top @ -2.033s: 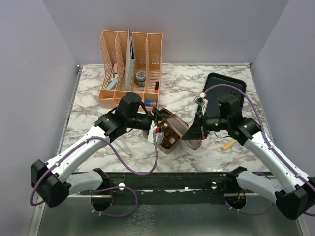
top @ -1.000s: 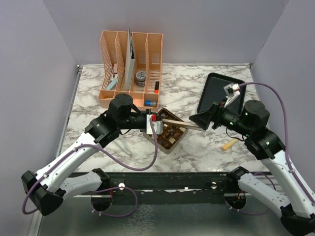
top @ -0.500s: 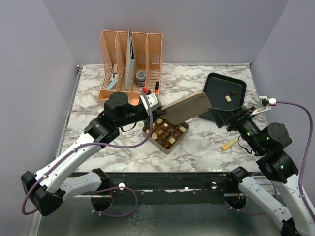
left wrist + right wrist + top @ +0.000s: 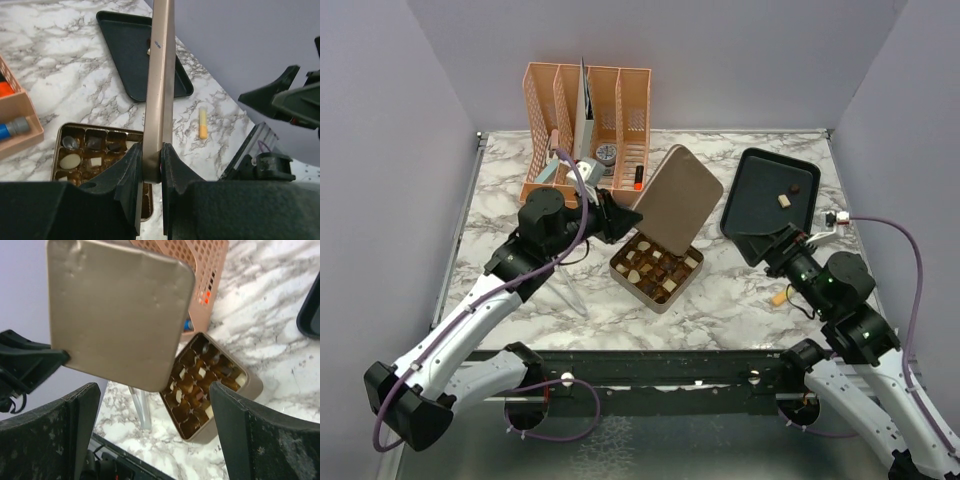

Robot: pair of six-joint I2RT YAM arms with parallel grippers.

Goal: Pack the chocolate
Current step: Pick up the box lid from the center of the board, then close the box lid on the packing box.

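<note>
Pinched narrow in the left claw (image 4: 616, 214), by one edge: a rounded-square gold metal lid (image 4: 675, 200), held up tilted above the marble worktop (image 4: 710, 165). From the left wrist, seen edge-on only, as a thin strip, with the gripped edge buried between the black fingers (image 4: 127, 172). Impossible to tell whether its lower edge touches anything.

Just below, flat on the worktop: the open square gold tin (image 4: 686, 290), its grid of cells filled with dark brown, light brown and cream-white chocolate pieces (image 4: 655, 265). Too small to count. Cut off by the claw in the left wrist view: the tin's near part. Covered by the lid in the right wrist view: one corner.

On the black rectangular tray (image 4: 752, 200) to the right: two loose pieces (image 4: 783, 199), one dark, one cream.

Spread wide and holding nothing, by the tray's near edge: the right claw (image 4: 767, 243). Half hidden beside the right arm: a small yellow stick (image 4: 781, 296). Hard to make out: the contents of the peach slotted organiser (image 4: 585, 100).
</note>
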